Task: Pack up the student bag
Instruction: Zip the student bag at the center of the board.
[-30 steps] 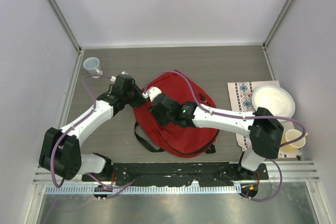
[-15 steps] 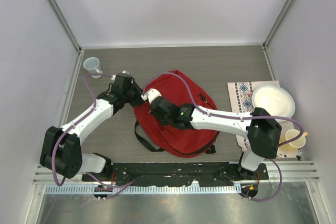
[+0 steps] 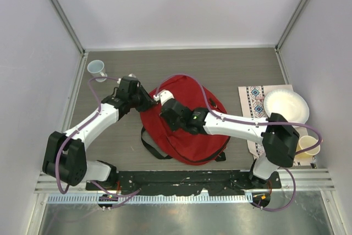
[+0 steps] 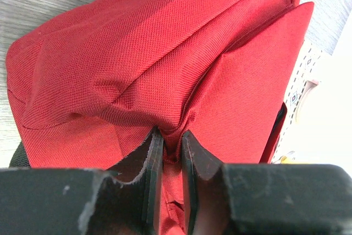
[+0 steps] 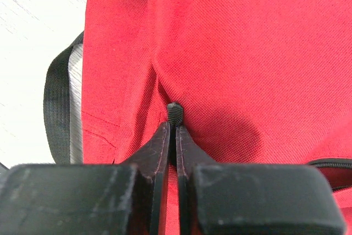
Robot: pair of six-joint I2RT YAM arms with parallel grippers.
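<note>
The student bag (image 3: 192, 136), a large red backpack with black straps, lies in the middle of the table. My left gripper (image 3: 149, 102) is at its upper left edge, shut on a pinched fold of the red fabric (image 4: 171, 136). My right gripper (image 3: 166, 115) is over the bag's left part, shut on a small black ribbed zipper pull (image 5: 174, 113) that sticks out past the fingertips. The bag fills both wrist views, and a black strap (image 5: 56, 108) shows at the left of the right wrist view.
A pale mug stands at the back left. At the right lie a patterned cloth (image 3: 251, 100), a white paper plate (image 3: 286, 107) and a yellowish cup (image 3: 309, 146). White walls enclose the table.
My right gripper has closed on the zipper pull. My left gripper has stayed on the bag's edge.
</note>
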